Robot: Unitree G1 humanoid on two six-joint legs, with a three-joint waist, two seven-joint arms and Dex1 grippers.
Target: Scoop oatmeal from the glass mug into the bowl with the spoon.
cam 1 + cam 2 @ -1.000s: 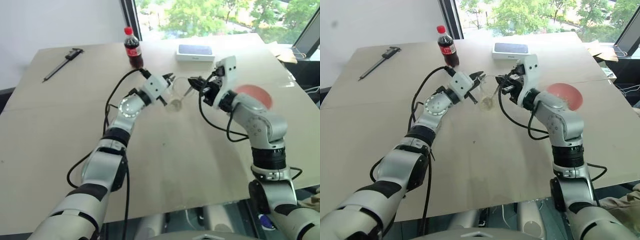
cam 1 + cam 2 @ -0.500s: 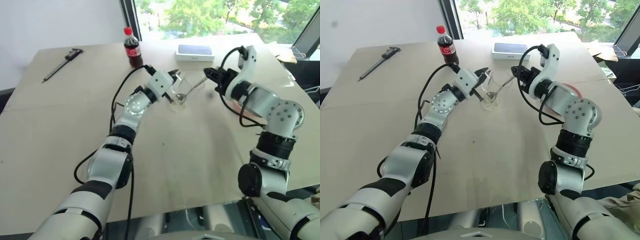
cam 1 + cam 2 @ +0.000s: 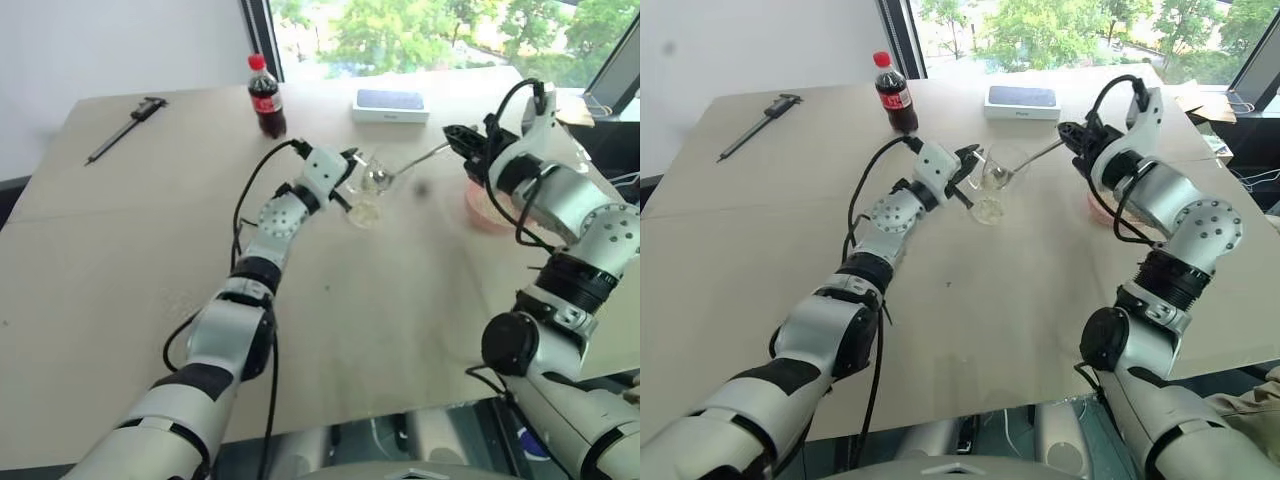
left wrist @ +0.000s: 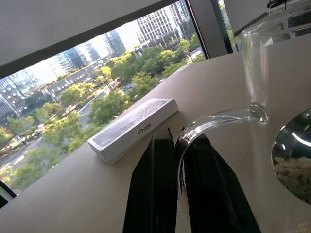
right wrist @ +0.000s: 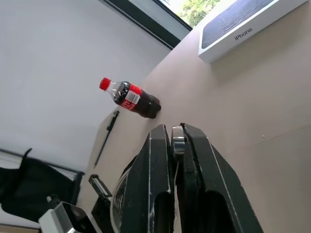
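The glass mug (image 3: pixel 364 194) stands tilted mid-table, and my left gripper (image 3: pixel 346 166) is shut on its curved handle (image 4: pixel 209 121). Pale oatmeal (image 3: pixel 366 212) lies in its bottom. My right gripper (image 3: pixel 458 136) is shut on the end of the spoon (image 3: pixel 412 162) handle, with the handle tip pinched between its fingers (image 5: pixel 160 160). The spoon's oval end (image 4: pixel 293 153) hangs at the mug's rim with oatmeal (image 4: pixel 291 171) in it. The salmon-pink bowl (image 3: pixel 481 211) sits to the right of the mug, partly hidden behind my right forearm.
A red-capped cola bottle (image 3: pixel 266 96) and a white phone box (image 3: pixel 391 104) stand at the back of the table. A dark caliper (image 3: pixel 125 126) lies at the far left. The table's right edge (image 3: pixel 600 215) is just past the bowl.
My right gripper has swung right and up towards the bowl, rolling its wrist and drawing the spoon out of the mug. The left gripper keeps its hold on the mug's handle.
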